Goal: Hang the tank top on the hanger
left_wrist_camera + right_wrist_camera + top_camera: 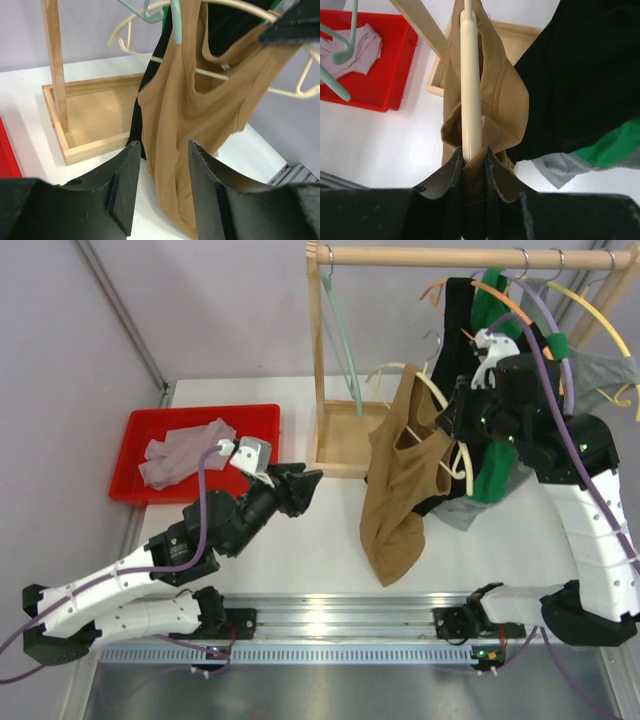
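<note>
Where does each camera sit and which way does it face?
Top external: above and behind the bases, looking down at the table; both arms, left gripper, right gripper.
Left wrist: on left arm, facing tank top and wooden rack; open fingers below.
Right wrist: looks down the cream hanger; fingers clamp it.
Shared: tank top in all.

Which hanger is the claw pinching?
The cream hanger, wearing the tan tank top, sits pinched in the right claw. The pale green hanger just dangles from the wooden rail, untouched.
</note>
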